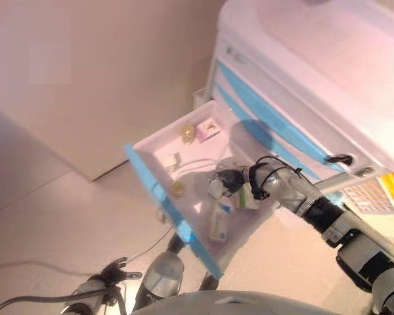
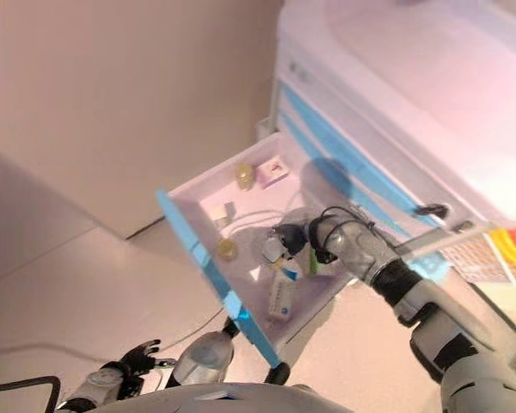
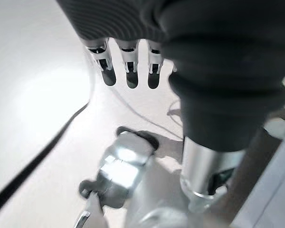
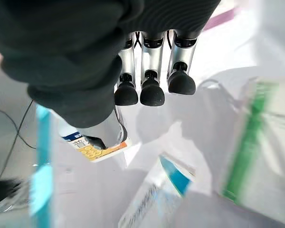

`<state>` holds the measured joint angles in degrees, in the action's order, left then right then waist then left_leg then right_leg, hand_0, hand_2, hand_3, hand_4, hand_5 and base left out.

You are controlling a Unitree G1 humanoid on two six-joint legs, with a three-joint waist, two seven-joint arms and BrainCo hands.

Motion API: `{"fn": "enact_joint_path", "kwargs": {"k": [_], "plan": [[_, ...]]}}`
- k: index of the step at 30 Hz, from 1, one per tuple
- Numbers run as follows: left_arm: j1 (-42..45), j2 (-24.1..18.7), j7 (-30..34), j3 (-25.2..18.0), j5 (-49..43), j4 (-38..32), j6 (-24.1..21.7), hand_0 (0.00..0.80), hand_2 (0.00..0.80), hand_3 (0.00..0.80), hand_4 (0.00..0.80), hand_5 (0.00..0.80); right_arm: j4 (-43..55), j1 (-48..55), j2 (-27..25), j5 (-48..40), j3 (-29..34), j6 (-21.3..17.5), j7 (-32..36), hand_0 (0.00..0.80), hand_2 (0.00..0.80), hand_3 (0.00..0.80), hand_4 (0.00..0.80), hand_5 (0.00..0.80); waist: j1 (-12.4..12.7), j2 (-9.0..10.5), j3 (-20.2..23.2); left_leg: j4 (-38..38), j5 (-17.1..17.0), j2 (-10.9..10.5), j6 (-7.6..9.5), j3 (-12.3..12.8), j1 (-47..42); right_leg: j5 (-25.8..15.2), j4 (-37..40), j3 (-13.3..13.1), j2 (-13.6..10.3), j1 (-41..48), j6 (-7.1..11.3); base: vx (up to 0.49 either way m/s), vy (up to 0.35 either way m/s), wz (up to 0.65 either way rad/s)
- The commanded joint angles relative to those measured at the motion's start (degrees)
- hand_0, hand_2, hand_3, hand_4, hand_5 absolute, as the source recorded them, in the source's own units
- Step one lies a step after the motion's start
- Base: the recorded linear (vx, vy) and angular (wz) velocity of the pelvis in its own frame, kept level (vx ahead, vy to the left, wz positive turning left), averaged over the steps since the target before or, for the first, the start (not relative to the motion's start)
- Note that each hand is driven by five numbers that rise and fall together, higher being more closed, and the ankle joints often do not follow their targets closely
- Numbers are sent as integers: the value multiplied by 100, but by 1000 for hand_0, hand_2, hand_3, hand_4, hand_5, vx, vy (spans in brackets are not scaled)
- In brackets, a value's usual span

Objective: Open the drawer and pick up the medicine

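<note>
Drawer (image 1: 159, 187) open; my right hand (image 1: 224, 182) hovers inside, fingers closed, seemingly on a small white bottle.

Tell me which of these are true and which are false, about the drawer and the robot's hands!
1. The drawer is pulled open. True.
2. The right hand is reaching into the drawer. True.
3. The left hand is inside the drawer too. False: it hangs low over the floor, away from the drawer, holding nothing.
4. The drawer is empty. False: several small things lie in it, such as a white box with blue print and a pink packet.
5. The right hand is lifting a box up high. False: its fingers hang just above the things in the drawer, with no box raised out of it.
</note>
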<state>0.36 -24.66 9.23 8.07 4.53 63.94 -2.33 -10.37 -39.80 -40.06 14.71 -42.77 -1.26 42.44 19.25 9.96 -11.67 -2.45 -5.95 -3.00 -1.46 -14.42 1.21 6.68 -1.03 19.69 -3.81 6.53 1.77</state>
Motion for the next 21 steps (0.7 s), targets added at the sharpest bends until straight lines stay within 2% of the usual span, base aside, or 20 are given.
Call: {"fn": "enact_joint_path", "kwargs": {"k": [1, 6, 11, 21], "plan": [[15, 73, 30, 15, -109, 406, 74, 0, 0, 0, 0, 0, 372, -632, -441, -1077, 116, -9, 587, 800, 800, 800, 800, 800, -165, -141, 581, -77, 512, -151, 172, 171, -270, -512, -201, -459, -216, -297, 332, 8, 15, -40], [8, 95, 0, 13, -29, 454, 119, 0, 0, 0, 0, 0, 960, -1241, -844, -1809, 546, 253, 635, 800, 800, 800, 800, 800, -402, -166, 798, -64, 573, -97, 168, 430, -399, -506, -194, -631, -164, -255, 315, 17, 21, -35], [78, 162, 23, 63, 66, 560, 94, 0, 0, 0, 0, 0, 1287, -1617, -1115, -2325, 1232, 628, 157, 800, 800, 800, 800, 800, -592, -245, 934, -41, 629, -76, 169, 578, -511, -490, -185, -718, -134, -195, 288, 26, 22, -10], [346, 265, 80, 74, 66, 751, 99, 0, 0, 0, 0, 0, 603, -2132, -1712, -3240, 1942, 896, -861, 800, 800, 800, 800, 800, -707, -308, 1007, 19, 715, -88, 176, 621, -614, -420, -161, -674, -137, -52, 228, 10, 7, -5]]}}
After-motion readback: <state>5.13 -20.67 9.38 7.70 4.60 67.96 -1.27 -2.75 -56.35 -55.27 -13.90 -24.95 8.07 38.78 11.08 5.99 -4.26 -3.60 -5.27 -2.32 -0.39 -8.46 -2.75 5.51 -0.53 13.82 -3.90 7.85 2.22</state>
